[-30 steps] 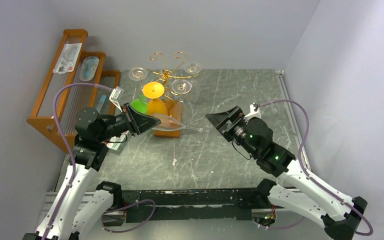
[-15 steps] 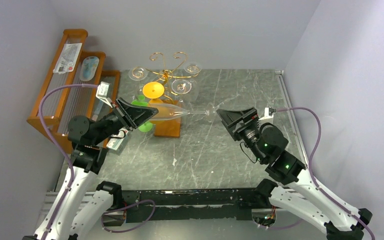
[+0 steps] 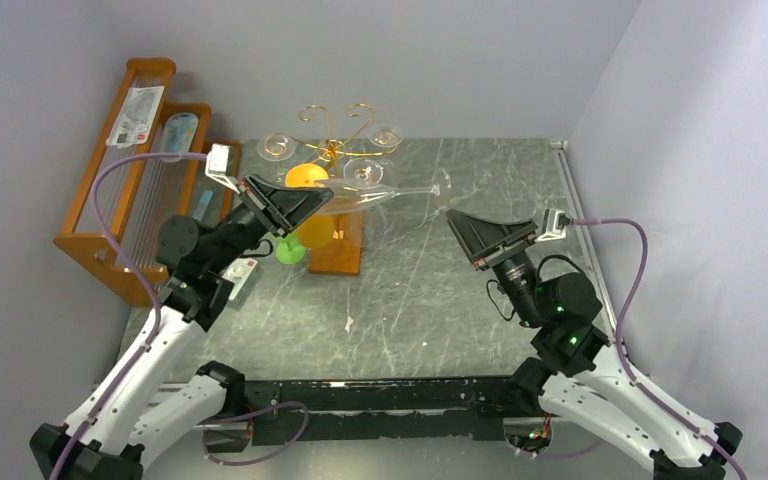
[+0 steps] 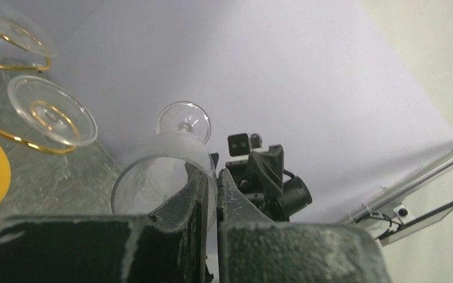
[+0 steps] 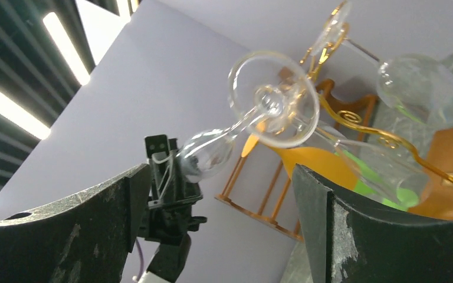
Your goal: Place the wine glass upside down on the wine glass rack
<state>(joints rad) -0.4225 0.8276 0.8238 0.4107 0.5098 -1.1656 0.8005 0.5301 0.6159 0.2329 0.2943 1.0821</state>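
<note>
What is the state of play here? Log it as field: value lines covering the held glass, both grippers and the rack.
held item: clear wine glass, roughly horizontal in the air, foot pointing right
left gripper: shut on the bowl's rim
right gripper: open, near the foot, not touching it
wine glass rack: gold wire stand behind the held glass; clear glasses and an orange glass hang on it
task status: held glass not yet on the rack
</note>
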